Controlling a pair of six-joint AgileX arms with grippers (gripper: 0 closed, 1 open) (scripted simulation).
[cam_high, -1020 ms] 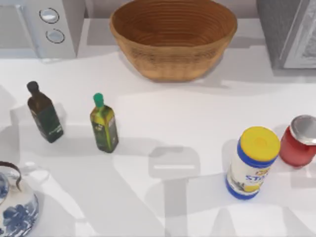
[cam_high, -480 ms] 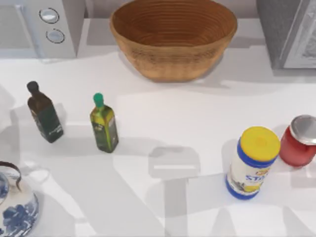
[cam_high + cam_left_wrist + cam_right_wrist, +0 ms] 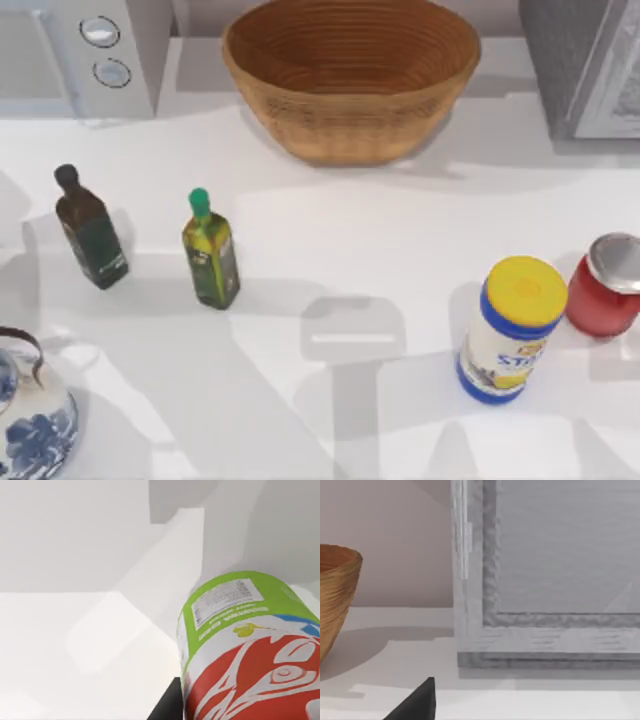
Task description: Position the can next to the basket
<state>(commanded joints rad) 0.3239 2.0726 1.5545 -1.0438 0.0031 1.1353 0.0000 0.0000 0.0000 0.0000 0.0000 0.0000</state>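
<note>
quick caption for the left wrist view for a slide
Close-up of the can, green base and red-white body, above the white table.

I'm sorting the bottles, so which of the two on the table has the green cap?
The lighter olive-green bottle, standing nearer the table's middle. The other bottle, to its left, is darker with a black cap.

White counter (image 3: 400,250) spans whole top view, glossy, soft grey shadows across it, so light comes from above. Back left corner: pale grey appliance (image 3: 100,50) with two round knobs (image 3: 100,32), kinda microwave-looking. Back right corner: grey box (image 3: 580,60) with framed front panel; right wrist view has it up close, textured grey frame (image 3: 490,580) sitting on counter. Behind it plain pinkish-beige wall (image 3: 395,540). Left wrist view: white surface, pale shadows.
</note>
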